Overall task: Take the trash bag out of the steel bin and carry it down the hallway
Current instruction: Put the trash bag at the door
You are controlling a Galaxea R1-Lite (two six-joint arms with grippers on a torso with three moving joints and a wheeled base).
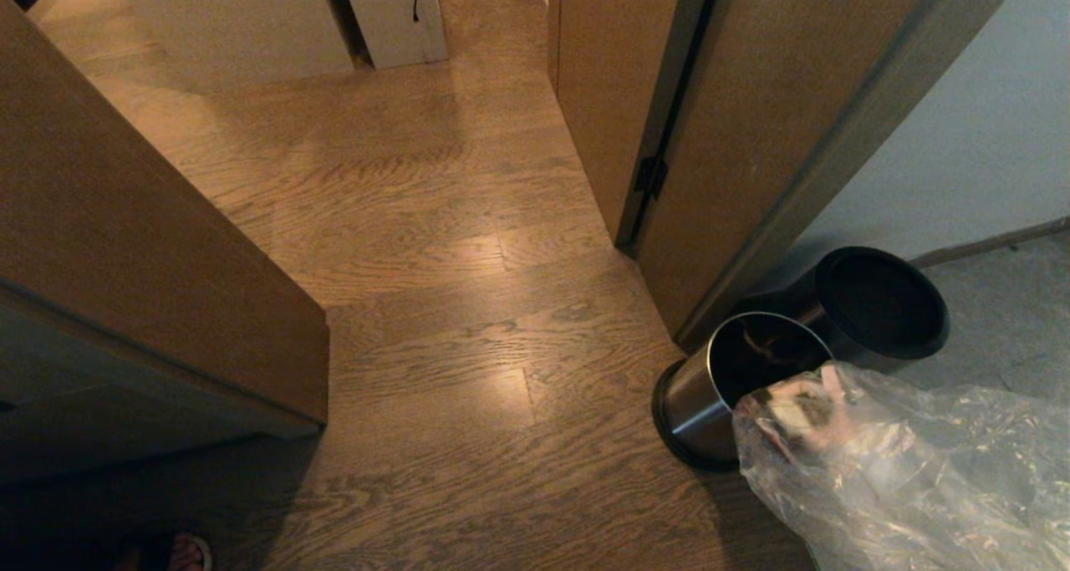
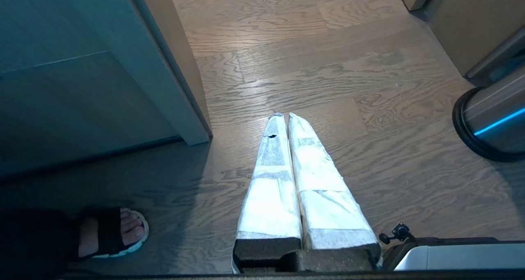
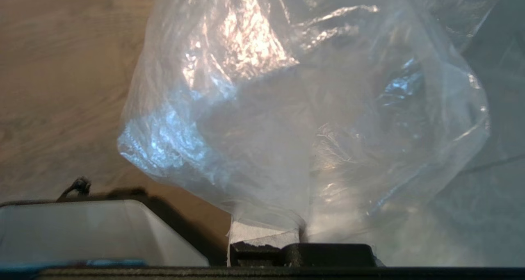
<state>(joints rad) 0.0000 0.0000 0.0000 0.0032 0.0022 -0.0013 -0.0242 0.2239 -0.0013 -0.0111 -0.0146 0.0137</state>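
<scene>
The right gripper [image 3: 266,237] pinches the trash bag [image 1: 911,479] beside the steel bin [image 1: 736,387]; the thin plastic may tear or slip

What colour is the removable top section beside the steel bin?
Black top section, clearest in the head view.

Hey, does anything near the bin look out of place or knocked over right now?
Yes. The bin stands upright, but its black-rimmed top is off, resting behind it by the wall. The bag is already out, bunched around the right tool.
</scene>
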